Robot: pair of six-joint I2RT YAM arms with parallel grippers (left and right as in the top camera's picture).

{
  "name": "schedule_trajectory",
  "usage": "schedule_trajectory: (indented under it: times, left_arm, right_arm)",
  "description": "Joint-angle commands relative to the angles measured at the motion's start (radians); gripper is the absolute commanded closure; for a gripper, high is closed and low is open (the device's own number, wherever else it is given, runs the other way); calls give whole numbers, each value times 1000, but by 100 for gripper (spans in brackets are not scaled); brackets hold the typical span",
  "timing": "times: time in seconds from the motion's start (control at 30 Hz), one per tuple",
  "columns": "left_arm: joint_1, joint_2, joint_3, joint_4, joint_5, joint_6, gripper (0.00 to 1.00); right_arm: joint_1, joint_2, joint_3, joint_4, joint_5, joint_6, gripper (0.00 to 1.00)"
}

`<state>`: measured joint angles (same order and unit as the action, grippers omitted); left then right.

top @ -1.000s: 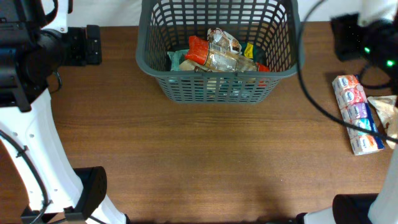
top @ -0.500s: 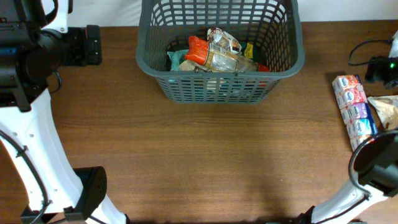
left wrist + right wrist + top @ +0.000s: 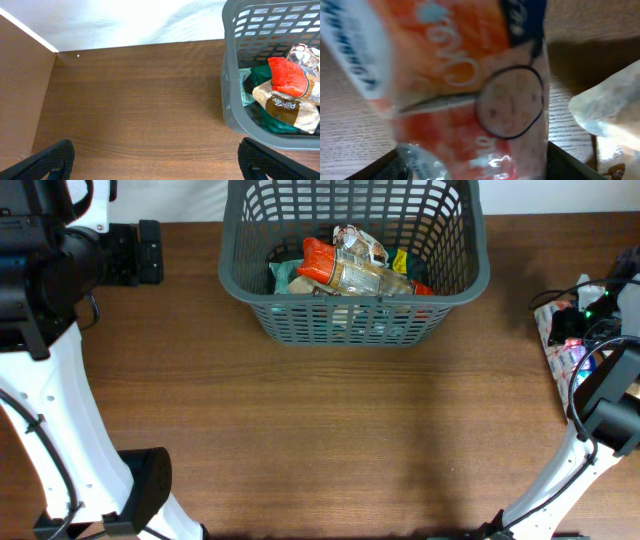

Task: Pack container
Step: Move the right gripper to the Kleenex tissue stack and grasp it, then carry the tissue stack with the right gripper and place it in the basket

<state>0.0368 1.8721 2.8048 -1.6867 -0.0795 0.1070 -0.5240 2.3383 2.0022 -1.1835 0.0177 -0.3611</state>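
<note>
The container, a dark grey lattice basket [image 3: 243, 284], stands at the back middle of the table and holds several packets, among them a red one [image 3: 318, 262] and a clear one [image 3: 368, 277]. It also shows in the left wrist view [image 3: 230, 107]. My right gripper [image 3: 585, 315] is low over a long orange, white and blue multi-pack [image 3: 562, 360] at the right edge. In the right wrist view the pack [image 3: 470, 85] fills the space between my open fingers [image 3: 480, 165]. My left gripper [image 3: 160, 160] is open and empty over bare wood left of the basket.
A clear crinkled bag [image 3: 612, 112] lies right beside the multi-pack. Cables [image 3: 560, 285] trail near the right arm. The left arm's white base [image 3: 60, 430] stands at the front left. The table's back edge meets a white wall [image 3: 125, 25].
My right arm has swung from the back right down onto the multi-pack, which it now partly covers. The left arm and the basket have not moved.
</note>
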Motion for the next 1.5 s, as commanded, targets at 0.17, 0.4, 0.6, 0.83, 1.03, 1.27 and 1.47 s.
schedule_trajectory:
  times: [0.17,0.4,0.6,0.83,1.03,1.27,1.47]
  left_arm:
    - [3,-3,-1,0,-4,-13,1]
    - [3,-3,-1,0,-4,-13,1]
    - [3,-3,-1,0,-4,-13,1]
    - [3,-3,-1,0,-4,-13,1]
    - [3,-3,-1,0,-4,-13,1]
    - [3,-3,-1,0,-4,-13,1]
    - [3,-3,-1,0,-4,-13,1]
  right_arm:
    - [1,72,-22,-5,1,30,42]
    - [1,69,-61,10,-65,121,94]
    - [0,6,152,-129,-375,219,96]
    - [26,-146,611,-334,-459,225,96]
    - [182,-313,953,-377,-489,200,96]
    - [655,-350,986,-370,-448,-314,96]
    - [814,-250,882,-249,-349,-487,96]
